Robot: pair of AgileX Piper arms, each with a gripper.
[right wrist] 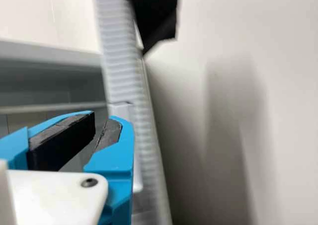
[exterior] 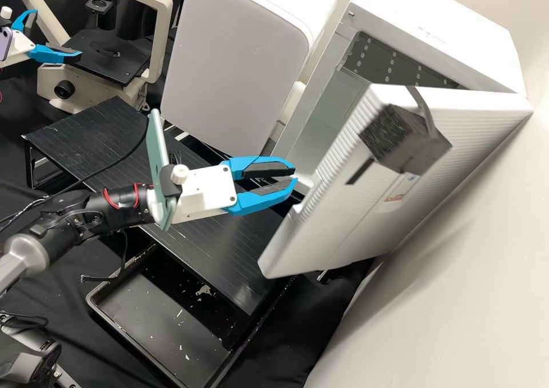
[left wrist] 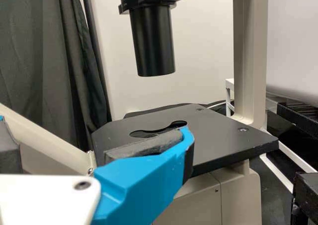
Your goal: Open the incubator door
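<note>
One door [exterior: 337, 216] is standing ajar on one incubator [exterior: 457, 39], free edge facing the right gripper [exterior: 294, 175], long axis slanting upper right to lower left in high view. One black block [exterior: 394, 136] is sitting on it. Two grippers: right is sitting slightly open, holding nothing, near the free edge; left gripper [exterior: 57, 34] is gaping wide, empty, by one microscope [exterior: 162, 39].

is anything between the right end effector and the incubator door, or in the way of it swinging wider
Nothing visible stands between the right end effector and the open incubator door. The wall beside its outer face may limit a wider swing.
</note>
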